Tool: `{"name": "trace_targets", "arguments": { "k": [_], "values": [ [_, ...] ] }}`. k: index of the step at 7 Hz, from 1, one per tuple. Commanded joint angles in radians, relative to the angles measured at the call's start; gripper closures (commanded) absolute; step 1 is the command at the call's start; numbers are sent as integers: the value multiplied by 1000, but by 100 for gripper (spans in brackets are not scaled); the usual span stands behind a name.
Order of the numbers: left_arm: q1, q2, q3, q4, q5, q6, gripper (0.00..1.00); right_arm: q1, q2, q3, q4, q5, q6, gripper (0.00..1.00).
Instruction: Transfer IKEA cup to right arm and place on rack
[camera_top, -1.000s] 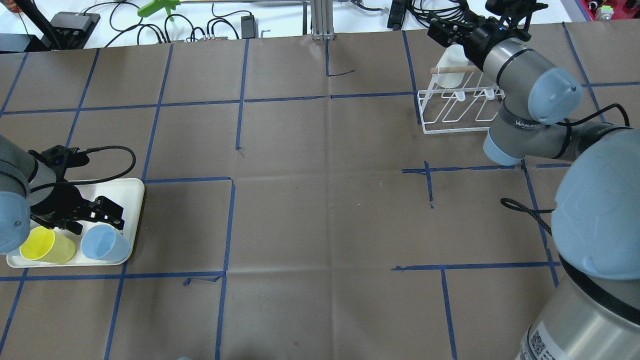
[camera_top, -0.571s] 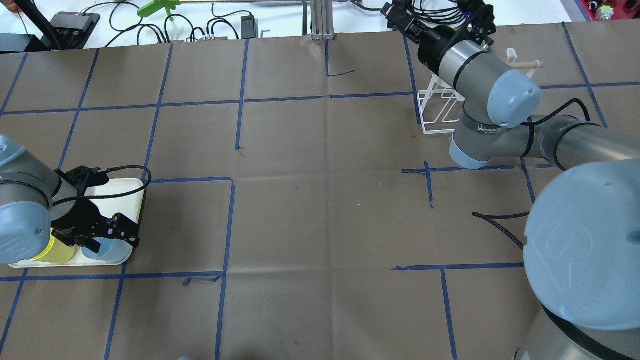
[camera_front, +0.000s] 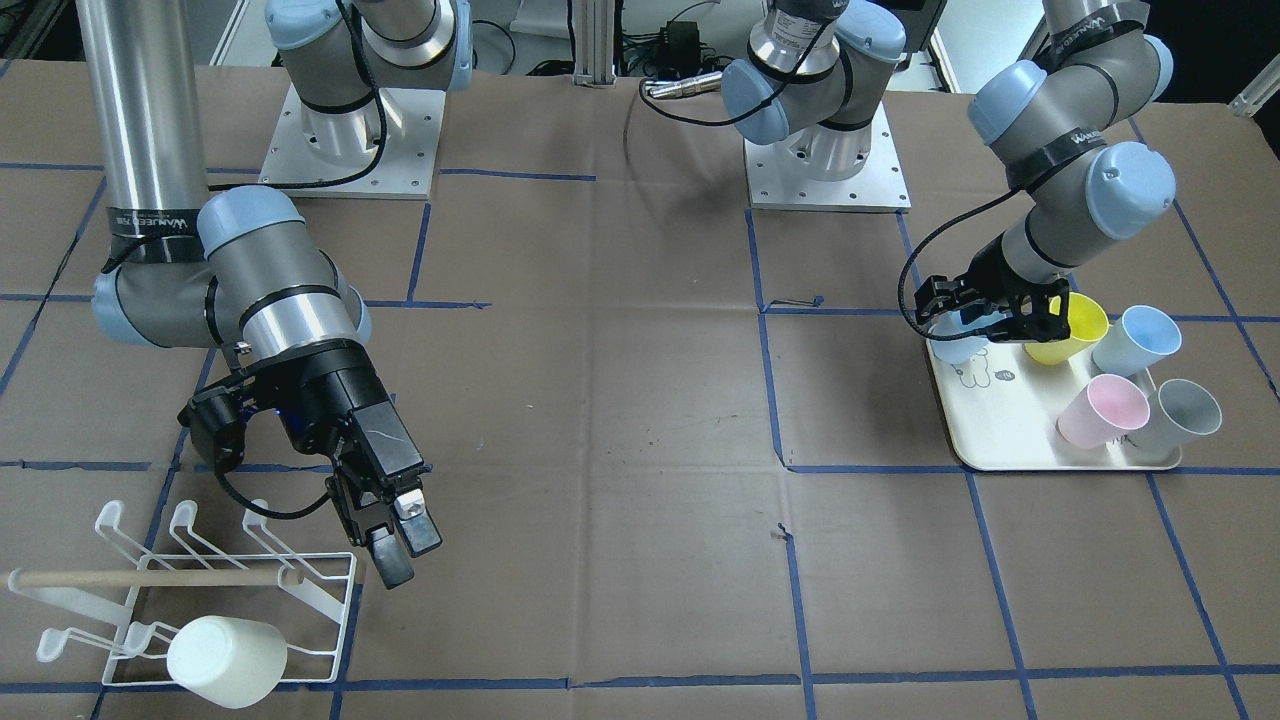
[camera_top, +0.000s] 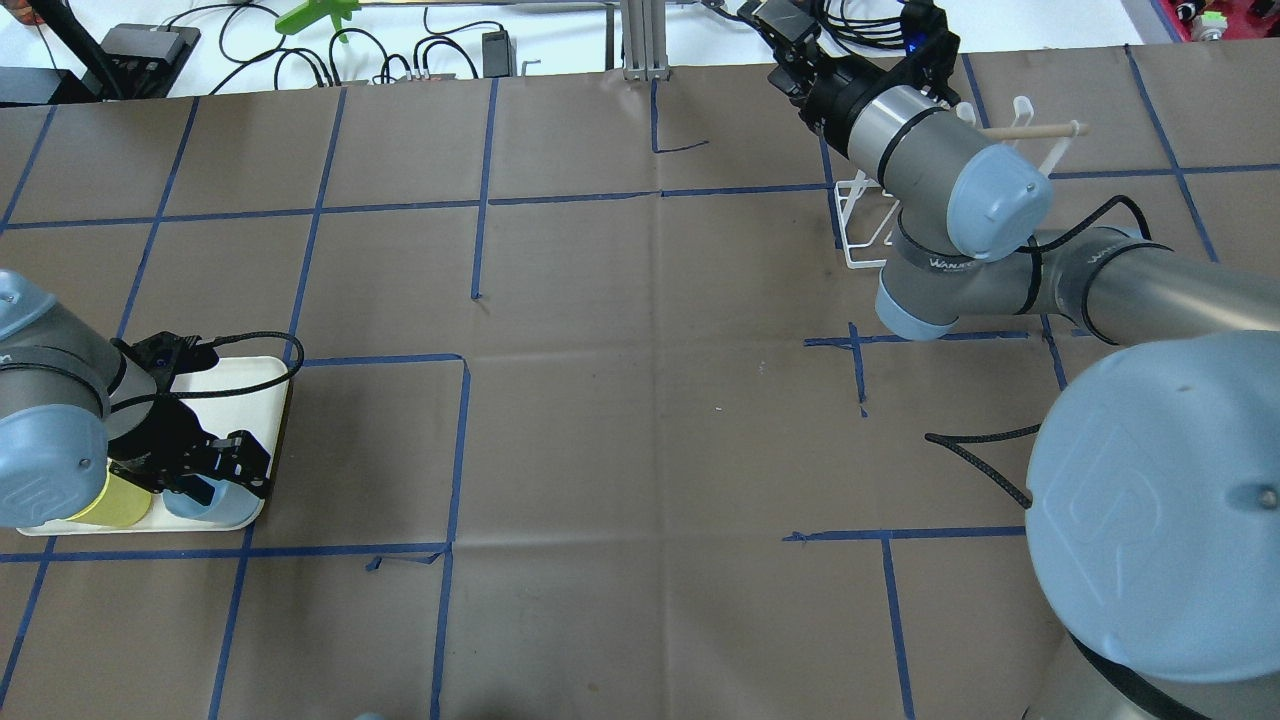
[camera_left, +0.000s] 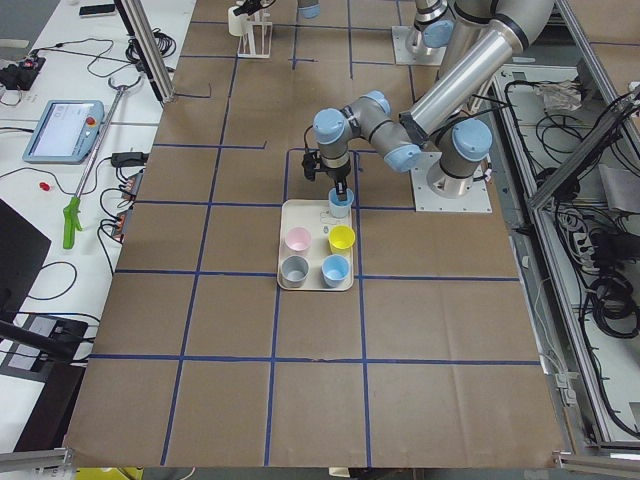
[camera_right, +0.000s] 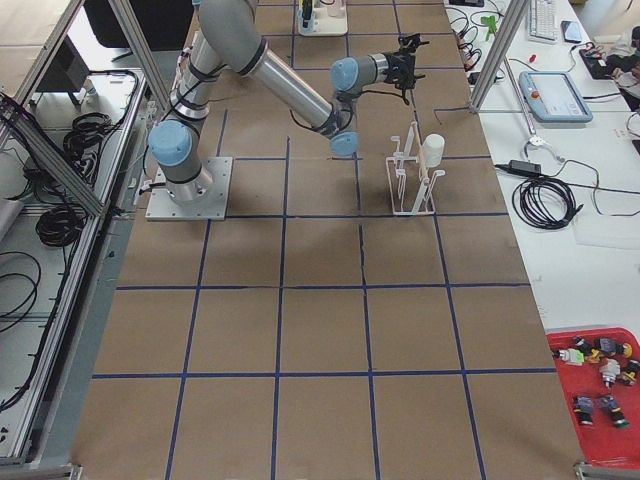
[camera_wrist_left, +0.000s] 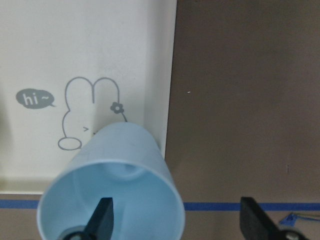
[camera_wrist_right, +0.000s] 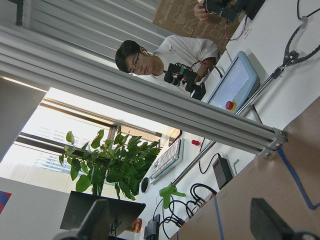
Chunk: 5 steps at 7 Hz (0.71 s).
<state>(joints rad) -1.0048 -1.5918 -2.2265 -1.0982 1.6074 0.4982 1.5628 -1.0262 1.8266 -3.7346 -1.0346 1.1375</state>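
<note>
Light-blue IKEA cup (camera_wrist_left: 120, 165) sits at the edge of the cream tray (camera_wrist_left: 30, 50) on the counter (camera_front: 600, 400), with the left gripper (camera_wrist_left: 176, 220) spread wide over its rim, one finger inside and the other clear outside. The right gripper (camera_front: 405, 545) hangs empty, fingers parted, just beside the wire rack (camera_front: 335, 600), which carries a white cup (camera_front: 225, 650)

The left arm's (camera_left: 360, 115) end effector (camera_left: 338, 191) hangs right over a light blue cup (camera_left: 340, 209) on a cream tray (camera_left: 303, 213). A pink cup (camera_left: 298, 238), yellow cup (camera_left: 342, 237), grey cup (camera_left: 293, 268) and blue cup (camera_left: 335, 267) stand there too, on the brown table (camera_left: 200, 320).
</note>
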Motion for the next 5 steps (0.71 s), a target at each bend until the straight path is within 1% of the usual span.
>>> {"name": "trace_targets", "arguments": {
  "k": [1, 2, 3, 4, 5],
  "values": [
    [0, 4, 1, -2, 2, -1, 100, 63, -2, -3, -1, -7, 230, 0],
    [0, 12, 4, -3, 2, 0, 100, 89, -2, -1, -1, -15, 334, 0],
    [0, 15, 10, -8, 5, 0, 100, 94, -3, 0, -1, -10, 366, 0],
    [0, 18, 13, -12, 40, -6, 100, 100, -5, 2, 1, -16, 355, 0],
    [0, 33, 18, -17, 46, -7, 100, 105, -6, 0, 5, -18, 355, 0]
  ]
}}
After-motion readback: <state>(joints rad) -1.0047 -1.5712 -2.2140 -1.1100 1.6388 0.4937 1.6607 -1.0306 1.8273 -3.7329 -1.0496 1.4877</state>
